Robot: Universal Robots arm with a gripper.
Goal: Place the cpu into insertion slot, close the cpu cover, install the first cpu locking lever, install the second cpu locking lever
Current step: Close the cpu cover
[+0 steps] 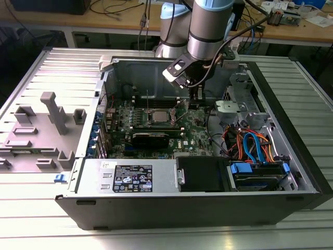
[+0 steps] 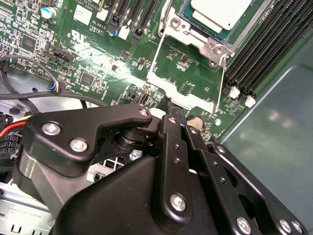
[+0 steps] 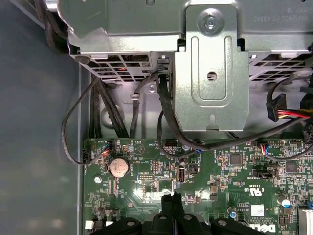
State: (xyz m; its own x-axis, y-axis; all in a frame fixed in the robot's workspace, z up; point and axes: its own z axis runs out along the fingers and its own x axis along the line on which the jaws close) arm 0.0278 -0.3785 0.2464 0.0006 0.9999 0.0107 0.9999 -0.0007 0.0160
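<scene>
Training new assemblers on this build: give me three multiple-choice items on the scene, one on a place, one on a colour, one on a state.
1. Where is the cpu?
A) outside the case
B) in the insertion slot
C) between the fingers

2. What colour is the circuit board?
A) red
B) blue
C) green

3. How is the cpu cover?
A) swung open
B) shut over the cpu
C) missing

Answers:
1. B, its grey top sits inside the slot's rim.
2. C, it is green in both wrist views.
3. A, bare board shows through its window, beside the cpu.
</scene>
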